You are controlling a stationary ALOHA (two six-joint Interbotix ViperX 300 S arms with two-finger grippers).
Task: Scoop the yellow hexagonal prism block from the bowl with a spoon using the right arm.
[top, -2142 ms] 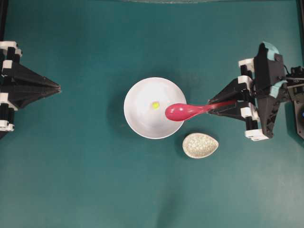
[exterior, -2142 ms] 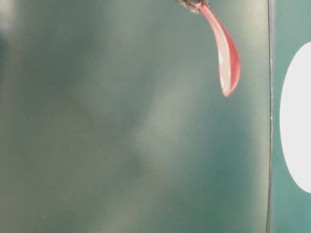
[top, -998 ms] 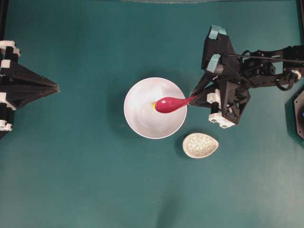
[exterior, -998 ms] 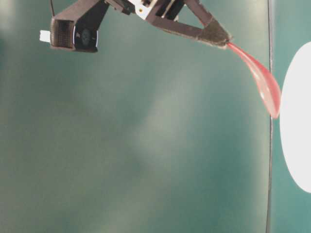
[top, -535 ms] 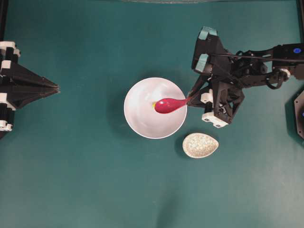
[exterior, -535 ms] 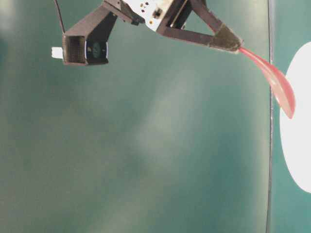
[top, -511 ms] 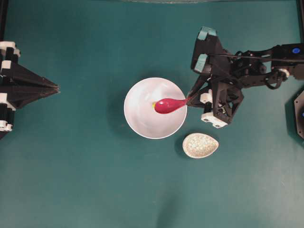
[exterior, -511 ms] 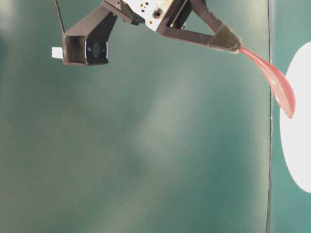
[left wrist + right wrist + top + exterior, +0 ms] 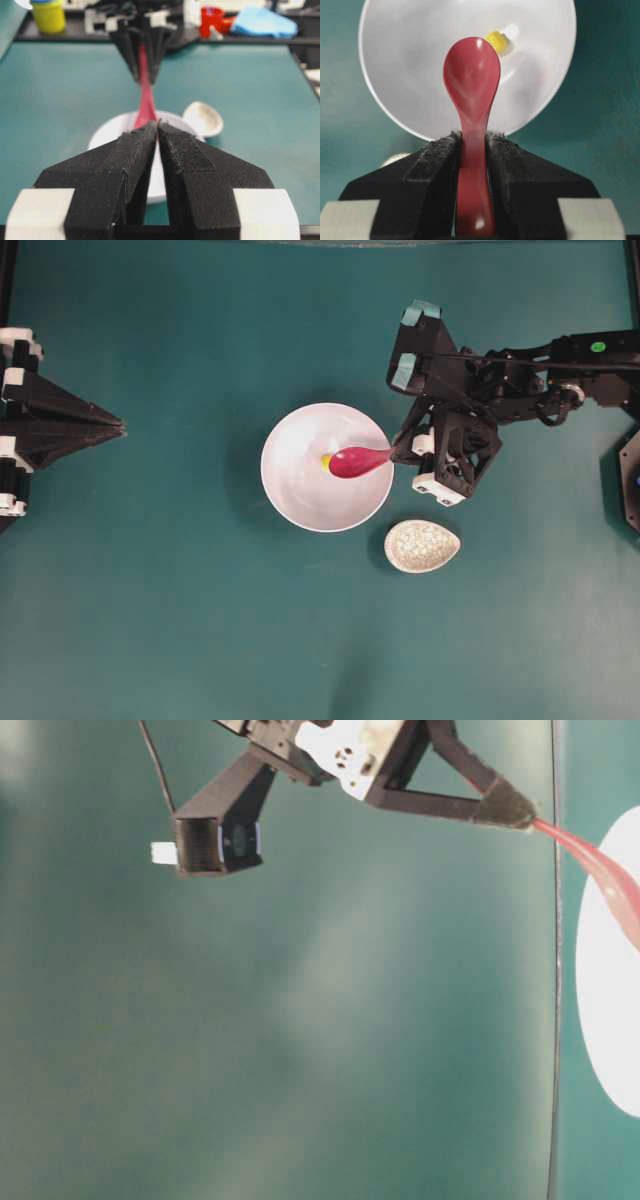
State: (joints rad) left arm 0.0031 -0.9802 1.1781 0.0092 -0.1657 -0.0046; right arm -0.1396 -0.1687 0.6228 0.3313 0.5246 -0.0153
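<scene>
Right arm's black padded fingers [image 9: 472, 150] clamped on the short straight handle of the glossy magenta-red soup spoon [image 9: 472, 75], grip partway along the handle, oval head pointing out over the large round glossy white bowl [image 9: 290, 495]. Head low inside the bowl, its tip just beside the tiny bright yellow hexagonal prism block [image 9: 498, 41]; touching or not, cannot tell. Block near the bowl's middle, partly hidden from above by the spoon head. Likely light and hard, apt to skid on the slick glaze, so best slid under from the side against the bowl's curve. Spoon stiff and slippery: firm hold on the handle needed. Small speckled beige oval dish [image 9: 421, 546] on the teal worktop [image 9: 180, 620] near the bowl. Left arm's fingers [image 9: 158, 131] pressed together, holding nothing, well apart.
</scene>
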